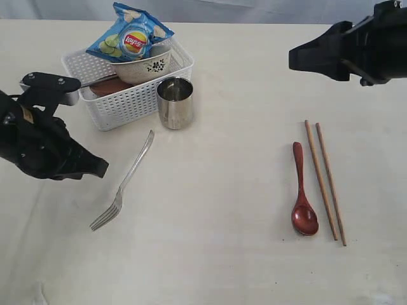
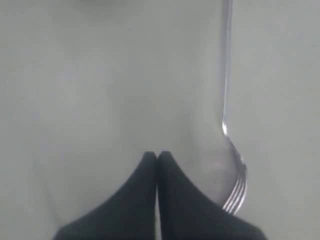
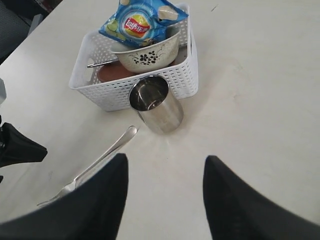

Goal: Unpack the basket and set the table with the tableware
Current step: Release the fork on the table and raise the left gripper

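Black left gripper (image 2: 157,156) hanging low over table (image 1: 216,254), fingertips pressing together, gripping nothing. Silver fork (image 1: 127,181) lying flat just beside it, tines end nearest fingertips. Right gripper (image 3: 165,162) hovering above table's far right, jaws standing partly open, empty. Steel cup (image 1: 175,101) standing upright just in front of white basket (image 1: 127,107). Inside basket: floral bowl (image 1: 143,68) sitting, blue chip bag (image 1: 130,35) resting on top (reddish-brown plate (image 1: 108,87) peeking out beside bowl). Dark red spoon (image 1: 303,190) and wooden chopsticks (image 1: 324,181) lying side by side on right, well apart from basket.
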Robot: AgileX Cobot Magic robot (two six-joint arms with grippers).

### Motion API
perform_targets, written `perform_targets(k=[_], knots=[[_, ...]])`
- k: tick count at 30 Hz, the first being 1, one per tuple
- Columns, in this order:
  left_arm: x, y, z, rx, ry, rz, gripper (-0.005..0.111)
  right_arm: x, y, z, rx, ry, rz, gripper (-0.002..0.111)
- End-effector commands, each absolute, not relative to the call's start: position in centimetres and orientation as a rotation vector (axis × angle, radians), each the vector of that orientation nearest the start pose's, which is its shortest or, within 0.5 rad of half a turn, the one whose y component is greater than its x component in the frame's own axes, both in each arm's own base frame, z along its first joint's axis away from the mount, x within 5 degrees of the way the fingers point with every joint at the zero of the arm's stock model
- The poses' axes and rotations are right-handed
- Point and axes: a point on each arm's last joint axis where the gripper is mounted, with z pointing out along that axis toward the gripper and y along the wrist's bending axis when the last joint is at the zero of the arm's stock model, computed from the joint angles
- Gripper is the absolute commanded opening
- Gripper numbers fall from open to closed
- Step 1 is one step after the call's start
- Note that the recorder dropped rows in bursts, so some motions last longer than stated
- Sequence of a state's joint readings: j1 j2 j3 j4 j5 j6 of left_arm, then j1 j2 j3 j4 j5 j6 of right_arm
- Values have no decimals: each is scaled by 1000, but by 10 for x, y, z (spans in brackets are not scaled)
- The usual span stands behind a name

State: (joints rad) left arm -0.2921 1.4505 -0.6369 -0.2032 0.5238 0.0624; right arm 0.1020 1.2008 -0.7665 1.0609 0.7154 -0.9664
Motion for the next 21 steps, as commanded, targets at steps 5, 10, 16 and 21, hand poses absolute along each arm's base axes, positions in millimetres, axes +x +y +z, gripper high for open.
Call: perform_targets(k=[5,10,16,21], knots=[[219,-75,167,262,2818,-237,0,217,73,266,-443,2288,740,25],[221,-75,168,256,2799,-238,0,208,71,247,-426,2346,746,0],[219,-80,168,248,2808,-264,0,200,71,234,-426,2390,761,0],[213,-97,167,362,2806,-280,0,193,70,223,-417,2432,774,0]])
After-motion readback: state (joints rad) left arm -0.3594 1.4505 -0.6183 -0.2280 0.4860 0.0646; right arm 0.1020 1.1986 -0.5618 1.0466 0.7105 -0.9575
